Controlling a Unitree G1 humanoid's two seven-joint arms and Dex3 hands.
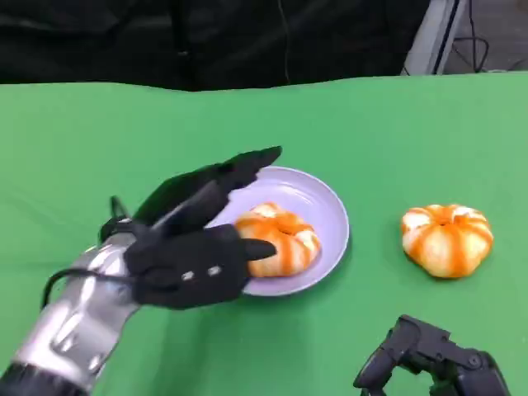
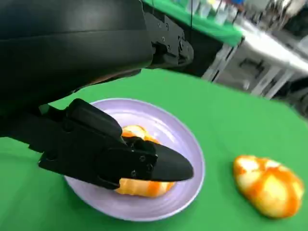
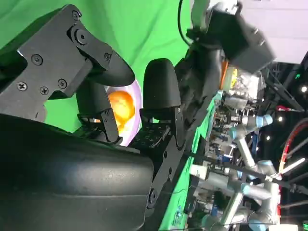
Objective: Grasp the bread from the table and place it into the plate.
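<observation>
One orange-and-white round bread (image 1: 280, 241) lies in the lilac plate (image 1: 318, 202) at the table's middle. My left hand (image 1: 194, 243) hovers over the plate's left side with its fingers spread above the plate, and the thumb tip is in the air above the bread's left side. In the left wrist view the thumb (image 2: 159, 166) crosses over that bread (image 2: 142, 186) on the plate (image 2: 185, 142). A second bread (image 1: 446, 239) (image 2: 269, 185) sits on the green cloth to the right of the plate. My right hand (image 1: 429, 363) is held above the table at the near right, holding nothing, its fingers (image 3: 159, 91) loosely bent.
Green cloth (image 1: 99, 140) covers the whole table, with a dark backdrop behind its far edge. The right wrist view looks past my fingers to the plate (image 3: 137, 94) and bread (image 3: 121, 108), with lab equipment beyond the table.
</observation>
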